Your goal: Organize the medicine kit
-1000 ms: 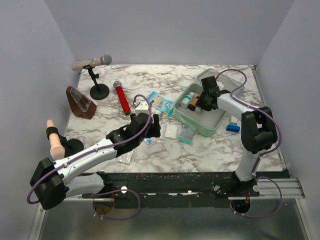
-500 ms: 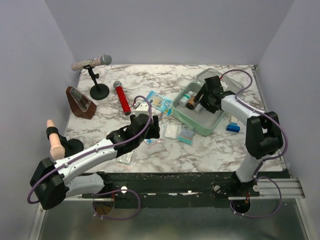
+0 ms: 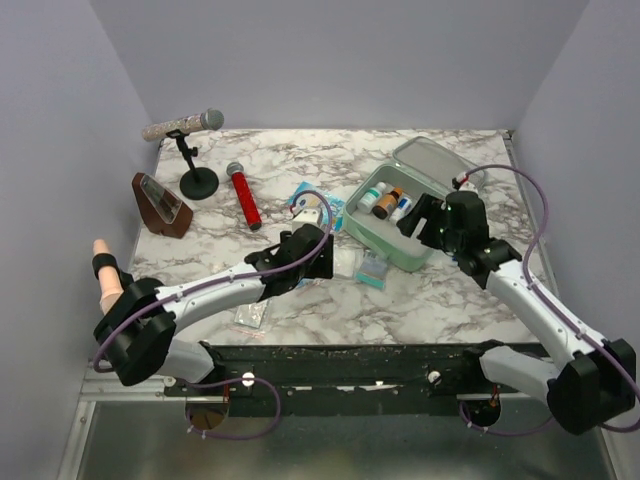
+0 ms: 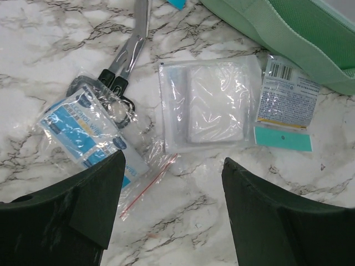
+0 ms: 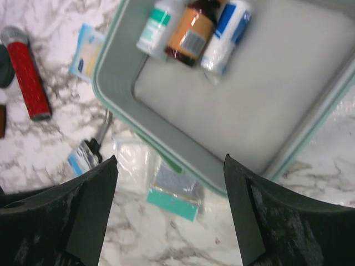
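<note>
— What's the biggest thing seen from above?
— A white-and-grey marble-patterned table top [image 3: 420, 300]. The mint-green rounded-rectangular medicine kit [image 3: 375, 243] lies open on it, right of centre in the upper half. Its lid is tipped back toward the upper right.

— And the grippers?
— The right gripper [image 5: 169, 166] hangs above the kit. Its fingers are spread wide with nothing between them. The left gripper [image 4: 172, 160] is just left of the kit, over loose packets, and its fingers are likewise apart and empty.

— What lies beneath the left one?
— At the centre of the left wrist view is a clear plastic packet holding a white gauze pad [image 4: 211, 102]. Just right of it is a smaller packet with a barcode label and a teal strip [image 4: 285, 102], close to the kit's wall in the upper right. At left, a blue-and-white sachet in a clear zip bag [image 4: 83, 136] overlaps the black handles of metal scissors [image 4: 125, 61].

— Anything inside the kit?
— Three small bottles lie side by side at the top of the right wrist view. There is a white bottle with a teal label [image 5: 157, 25], an amber bottle with an orange label [image 5: 194, 30], and a white bottle with a blue label [image 5: 226, 33].
</note>
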You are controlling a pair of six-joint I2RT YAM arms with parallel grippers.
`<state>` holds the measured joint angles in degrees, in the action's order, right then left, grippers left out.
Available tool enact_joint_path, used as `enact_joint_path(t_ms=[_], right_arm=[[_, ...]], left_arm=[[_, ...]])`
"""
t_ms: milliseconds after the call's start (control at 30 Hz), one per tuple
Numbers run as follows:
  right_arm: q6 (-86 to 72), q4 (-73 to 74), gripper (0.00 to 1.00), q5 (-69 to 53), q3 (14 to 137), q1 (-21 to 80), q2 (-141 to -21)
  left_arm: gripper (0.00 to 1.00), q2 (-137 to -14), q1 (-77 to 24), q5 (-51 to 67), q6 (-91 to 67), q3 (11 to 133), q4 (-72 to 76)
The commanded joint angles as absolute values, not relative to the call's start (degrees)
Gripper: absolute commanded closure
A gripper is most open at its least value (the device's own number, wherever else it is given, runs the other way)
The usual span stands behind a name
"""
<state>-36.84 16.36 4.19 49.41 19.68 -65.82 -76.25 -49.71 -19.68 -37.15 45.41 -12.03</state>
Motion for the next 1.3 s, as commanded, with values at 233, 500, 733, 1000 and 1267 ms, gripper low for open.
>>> enact_joint_path(t_ms=[233,500,733,1000,1267], right_arm=[[-29.7,21.7,0.16,3.2,34.1,21.4,-48.3],[-29.4,24.1,0.16,2.9,33.6,21.4,-44.6],[-30.2,24.4,0.16,3.1,33.3,21.4,-44.3],[-30.8,25.0,0.16,3.3,33.3,21.4,-43.3],[-30.8,26.6,0.16,3.7,36.1,21.4,-41.1]], left_arm=[[0.24,-92.4,-49.7,-18.9,-34.3,58.0,-8.5],[0.38,-101.2,-49.7,-20.5,-33.8,61.7,-11.4],[0.55,-104.5,-49.4,-20.4,-32.9,62.6,-12.2],[0.96,-97.6,-49.4,-21.2,-33.9,58.9,-12.0],[1.0,-78.9,-50.4,-21.6,-32.8,53.6,-13.0]])
